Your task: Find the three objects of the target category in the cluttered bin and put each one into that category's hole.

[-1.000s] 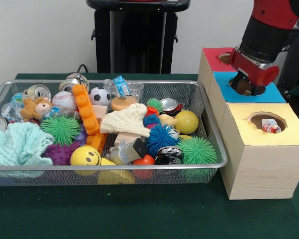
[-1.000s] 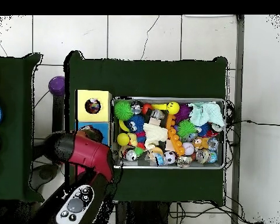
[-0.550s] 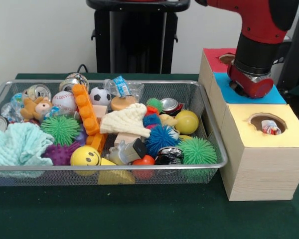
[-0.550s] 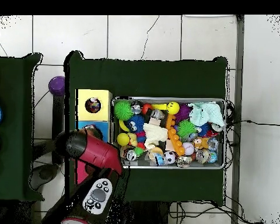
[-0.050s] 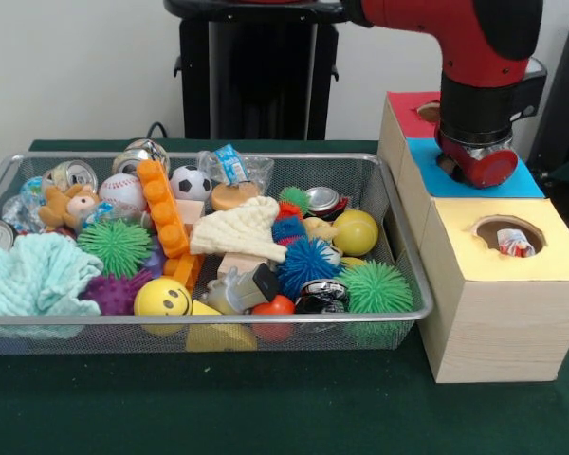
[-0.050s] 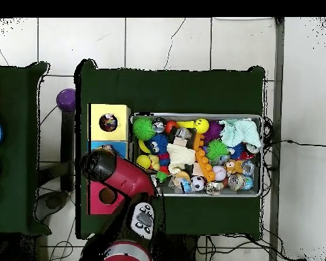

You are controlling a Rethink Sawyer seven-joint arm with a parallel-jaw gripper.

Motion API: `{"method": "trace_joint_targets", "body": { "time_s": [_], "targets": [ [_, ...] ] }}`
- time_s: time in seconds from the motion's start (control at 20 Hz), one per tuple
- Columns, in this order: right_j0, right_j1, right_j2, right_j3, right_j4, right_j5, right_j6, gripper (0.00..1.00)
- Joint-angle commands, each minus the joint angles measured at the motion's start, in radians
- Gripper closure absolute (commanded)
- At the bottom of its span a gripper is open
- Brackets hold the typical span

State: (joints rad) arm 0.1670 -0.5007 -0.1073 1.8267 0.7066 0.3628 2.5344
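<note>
The red and black robot arm's gripper (image 5: 476, 163) hangs over the blue-topped section of the wooden sorting box (image 5: 479, 178), its fingers hidden, so their state cannot be told. Beside the box, the silver wire-mesh bin (image 5: 403, 263) holds balls, crushed cans and toys; a crumpled item (image 5: 515, 243) lies in the yellow-topped section's hole (image 5: 507, 231).

A wire mesh bin (image 5: 398, 313) sits left of the boxes, heaped with clutter; three wooden boxes stand in a row at the right: the yellow-topped box (image 5: 550, 261) nearest, its round hole (image 5: 509, 233) holding a small crumpled item; the blue-topped box (image 5: 427, 171) behind it; the red-topped box (image 5: 408, 106) farthest.
</note>
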Motion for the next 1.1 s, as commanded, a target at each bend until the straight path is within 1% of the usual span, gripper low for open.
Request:
{"method": "trace_joint_targets", "body": {
  "time_s": [0.05, 0.1, 0.4, 0.8, 1.1],
  "targets": [
    [-0.16, 0.355, 0.342, -0.036, -0.001, -0.531, 0.362, 0.0],
    [-0.171, 0.358, 0.35, -0.035, -0.024, -0.54, 0.366, 1.0],
    [-0.156, 0.354, 0.325, -0.041, -0.041, -0.526, 0.354, 1.0],
    [-0.057, 0.347, 0.216, -0.082, 0.009, -0.415, 0.317, 1.0],
    [-0.013, 0.35, 0.168, -0.101, 0.034, -0.37, 0.3, 1.0]
  ]
}}
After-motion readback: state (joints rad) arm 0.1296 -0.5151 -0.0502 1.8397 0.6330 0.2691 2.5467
